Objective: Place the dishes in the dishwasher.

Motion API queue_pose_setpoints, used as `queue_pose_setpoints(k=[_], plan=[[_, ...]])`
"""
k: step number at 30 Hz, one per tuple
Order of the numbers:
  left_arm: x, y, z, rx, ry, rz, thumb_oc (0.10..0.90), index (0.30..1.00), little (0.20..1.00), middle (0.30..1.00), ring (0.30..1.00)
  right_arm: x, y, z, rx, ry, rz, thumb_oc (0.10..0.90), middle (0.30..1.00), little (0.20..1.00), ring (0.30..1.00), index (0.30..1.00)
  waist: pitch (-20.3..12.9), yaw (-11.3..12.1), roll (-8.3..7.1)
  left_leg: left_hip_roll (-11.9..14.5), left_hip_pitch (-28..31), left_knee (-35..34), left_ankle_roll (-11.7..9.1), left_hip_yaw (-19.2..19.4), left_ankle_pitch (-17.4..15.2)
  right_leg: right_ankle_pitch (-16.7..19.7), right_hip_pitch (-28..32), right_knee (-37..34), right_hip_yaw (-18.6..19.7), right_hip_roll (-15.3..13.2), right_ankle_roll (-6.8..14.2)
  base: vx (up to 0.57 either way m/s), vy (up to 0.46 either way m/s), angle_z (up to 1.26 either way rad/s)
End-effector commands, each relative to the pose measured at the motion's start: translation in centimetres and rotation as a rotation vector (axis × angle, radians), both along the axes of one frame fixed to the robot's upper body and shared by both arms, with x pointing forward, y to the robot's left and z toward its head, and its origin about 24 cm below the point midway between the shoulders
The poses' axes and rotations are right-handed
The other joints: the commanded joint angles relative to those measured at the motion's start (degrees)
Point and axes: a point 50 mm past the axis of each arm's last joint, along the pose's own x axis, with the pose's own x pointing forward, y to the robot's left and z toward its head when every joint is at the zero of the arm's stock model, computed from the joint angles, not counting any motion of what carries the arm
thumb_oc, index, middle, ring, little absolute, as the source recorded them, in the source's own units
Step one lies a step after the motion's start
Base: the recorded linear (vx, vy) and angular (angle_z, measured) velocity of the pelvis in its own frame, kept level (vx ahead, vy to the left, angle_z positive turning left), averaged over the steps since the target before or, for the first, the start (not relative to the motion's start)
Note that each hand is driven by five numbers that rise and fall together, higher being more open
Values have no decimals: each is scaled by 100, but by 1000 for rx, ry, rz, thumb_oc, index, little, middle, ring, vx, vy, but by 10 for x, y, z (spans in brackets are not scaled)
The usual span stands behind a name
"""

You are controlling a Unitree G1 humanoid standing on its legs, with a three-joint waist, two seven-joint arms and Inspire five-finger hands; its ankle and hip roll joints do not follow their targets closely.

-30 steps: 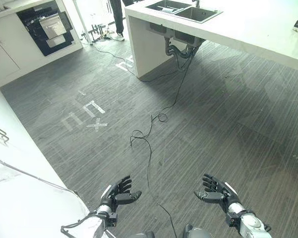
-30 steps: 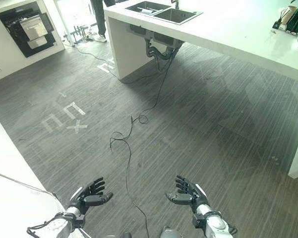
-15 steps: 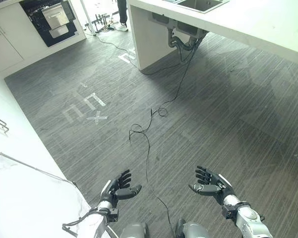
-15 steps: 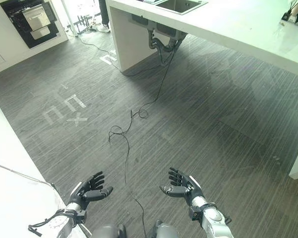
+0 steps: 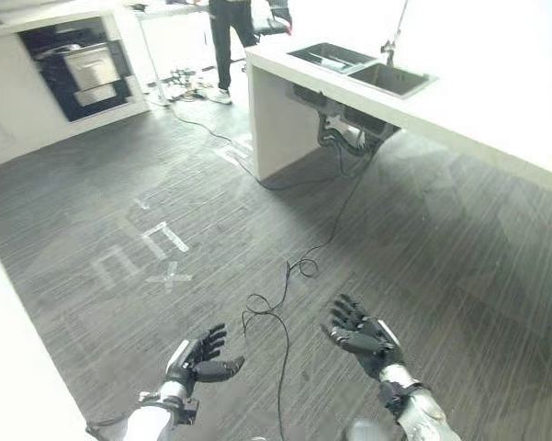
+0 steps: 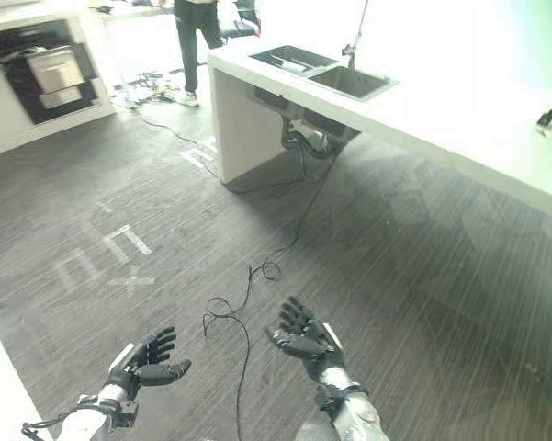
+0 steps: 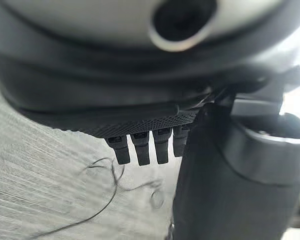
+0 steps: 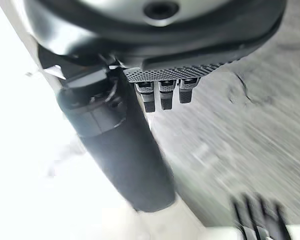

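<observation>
Since the earlier pictures, the whole view had tipped up, so the camera had moved: the sink and a person's legs now showed at the top, and only the right hand sat a bit higher in the frame. The dark left hand (image 5: 200, 356) was at the lower left and the dark right hand (image 5: 361, 333) at the lower middle. Both hung over the grey striped floor (image 5: 422, 257). Their fingers (image 6: 154, 346) were spread out and loose, and they held nothing.

The black open dishwasher with a silver rack (image 5: 78, 69) sat in the white cupboards at the upper left, far from both hands. The left hand was on its side, so it was the nearer one. The white bench with a steel double sink (image 6: 326, 72) ran along the upper right. Something lay in the far sink bowl, but it was too small to tell if it was a dish. A small thing at the right edge in the right eye view was cut off, and I could not tell what it was.

No dish was clear to see anywhere. I think the robot had to go and find the dishes first, maybe at the sink. A person in dark trousers (image 5: 225, 37) stood at the top, near the bench end.
</observation>
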Motion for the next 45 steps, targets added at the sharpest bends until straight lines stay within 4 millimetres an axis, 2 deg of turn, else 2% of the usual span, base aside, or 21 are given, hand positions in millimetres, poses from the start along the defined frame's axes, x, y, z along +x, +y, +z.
queue_pose_setpoints(k=[1,4,9,10,12,15,17,19,21,22,24,26,28,30,31,33,34,39,41,44,45], plan=[[33,5,35,25,-202,-40,800,900,900,900,900,27,-40,28,-62,-172,-74,800,900,900,900,900,91,33,-340,354,-709,456,-23,-234,-60,1047,1285,-2368,153,-517,985,492,-137,81],[28,2,31,65,-189,-99,800,900,900,900,900,21,-48,24,-48,-157,-116,800,900,900,900,900,150,-47,-413,294,-390,456,-50,-232,-385,1070,470,-2368,296,-1097,1189,519,-155,40],[23,5,28,85,-167,-96,800,900,900,900,900,25,-46,28,-59,-187,-85,800,900,900,900,900,24,-97,-536,254,137,456,-139,-129,-496,1099,766,-2368,441,-1011,1005,535,-246,12],[21,5,27,85,-163,-95,800,900,900,900,900,27,-46,31,-69,-195,-74,800,900,900,900,900,-21,-93,-513,302,303,456,-239,-120,-391,1022,868,-2368,414,-919,910,644,-261,-32],[15,2,24,97,-161,-102,800,900,900,900,900,31,-48,37,-109,-220,-33,800,900,900,900,900,-112,-17,-492,447,584,672,-626,-68,663,703,1164,-2368,363,-712,610,522,-246,-66],[14,2,25,82,-158,-81,800,900,900,900,900,33,-54,44,-154,-237,-7,800,900,900,900,900,-49,109,-537,711,-539,3185,-856,-366,1440,297,1620,-2368,431,-499,182,406,-233,-57],[14,2,24,85,-144,-99,800,900,900,900,900,33,-62,44,-152,-220,-34,800,900,900,900,900,89,168,-582,912,-1506,4146,-737,-440,1552,116,1968,-2368,583,-344,-15,390,-151,-39],[15,0,23,91,-146,-110,800,900,900,900,900,35,-64,44,-142,-226,-41,800,900,900,900,900,250,285,-587,667,-1789,3359,-521,-374,1339,2,2244,-2368,857,-252,15,428,62,-39],[11,1,20,92,-133,-74,800,900,900,900,900,35,-57,41,-147,-216,-26,800,900,900,900,900,280,373,-523,360,-1530,1061,-484,-346,1456,-119,2397,-2368,1195,-113,172,512,200,-112],[8,2,18,96,-125,-70,800,900,900,900,900,34,-54,39,-147,-210,-24,800,900,900,900,900,295,456,-459,246,-1606,456,-523,-648,1565,-156,2483,-2368,1388,-4,223,496,190,-160],[-1,4,15,105,-112,-78,800,900,900,900,900,34,-49,37,-147,-205,-22,800,900,900,900,900,322,641,-251,219,-2250,456,-639,-1293,1541,-222,2651,-2368,1749,310,263,463,144,-183],[-6,11,18,106,-126,-88,800,900,900,900,900,36,-44,39,-157,-222,-12,800,900,900,900,900,287,723,-206,188,-2452,456,-593,-1130,1650,-361,2809,-2368,1817,336,307,393,183,-122],[-6,17,19,122,-117,-79,800,900,900,900,900,35,-41,39,-138,-210,-17,800,900,900,900,900,225,684,-233,100,-2246,456,-382,-1077,1412,-474,3015,-2368,1832,327,383,391,186,-52],[-7,19,19,138,-113,-78,800,900,900,900,900,34,-39,39,-114,-209,-15,800,900,900,900,900,150,633,-243,78,-2032,456,-214,-1076,1184,-183,3215,-2368,1759,354,462,408,134,-76],[-4,21,21,160,-110,-86,800,900,900,900,900,32,-34,39,-104,-213,7,800,900,900,900,900,103,556,-239,63,-1793,456,-40,-998,957,452,3148,-1825,1501,259,681,362,118,-47],[-3,26,23,193,-95,-94,800,900,900,900,900,31,-25,38,-95,-210,20,800,900,900,900,900,88,533,-163,49,-1556,456,142,-1020,719,893,2365,-486,1233,238,912,372,47,-82],[-4,27,23,213,-90,-79,800,900,900,900,900,33,-17,37,-71,-202,30,800,900,900,900,900,127,478,-98,132,-1308,456,153,-976,530,798,1751,-170,952,239,919,297,-47,-154],[2,28,26,214,-98,-86,800,900,900,900,900,30,-22,34,-72,-211,32,800,900,900,900,900,206,311,-84,289,-940,456,-2,-851,240,946,1582,-2222,585,-495,846,246,-156,-89],[3,26,26,223,-100,-102,800,900,900,900,900,29,-26,31,-76,-207,33,800,900,900,900,900,219,290,-299,259,-696,456,-68,-688,-59,1342,992,-2368,890,-1440,1070,352,-326,-49],[-2,27,24,215,-93,-94,800,900,900,900,900,28,-27,33,-64,-216,37,800,900,900,900,900,206,308,-422,492,-515,456,-210,-416,-193,1202,979,-2368,848,-1664,1168,434,-471,-35],[-9,26,19,190,-67,-74,800,900,900,900,900,30,-28,36,-81,-230,76,800,900,900,900,900,111,308,-505,746,-323,456,-387,-346,-185,903,1121,-2368,718,-1466,1127,643,-707,-55]])
